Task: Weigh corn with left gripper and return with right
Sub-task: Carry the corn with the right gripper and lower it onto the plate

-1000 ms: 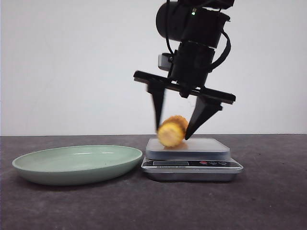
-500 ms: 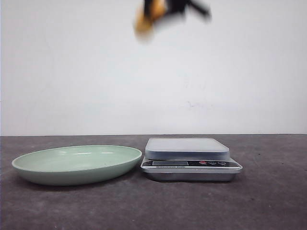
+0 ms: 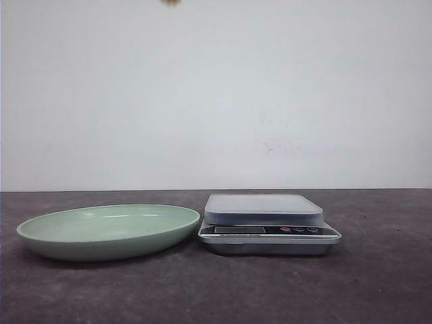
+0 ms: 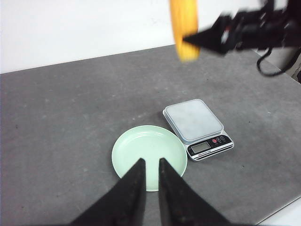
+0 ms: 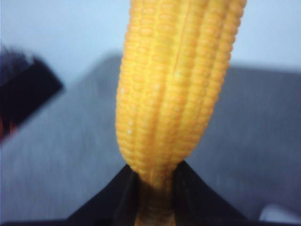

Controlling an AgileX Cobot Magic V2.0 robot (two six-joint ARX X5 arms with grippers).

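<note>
A dark grey, finely speckled matte counter point(image 3: 378, 283) runs back to a plain white wall point(image 3: 216, 94), meeting it in a straight line.

On the left sits a shallow, round, pale green plate point(image 3: 108, 231) with a smooth glazed sheen and a gently raised rim. Just beside it to the right, close to touching, stands a small kitchen scale point(image 3: 268, 224): a rounded rectangular pale grey platform above a silvery base with a display strip and small red and dark buttons along the front.

In the left wrist view, the left gripper point(image 4: 151, 183) hangs high over the plate, its two black tapered fingers nearly together with only a thin slit between them and nothing in it.

The corn point(image 5: 176, 89), bright yellow-orange with neat lengthwise rows of bumpy kernels, is held high in the air above the counter, pinched at its lower end by the right gripper point(image 5: 157, 186) between black fingers; only a blurred speck of it shows at the front view's top edge.
</note>
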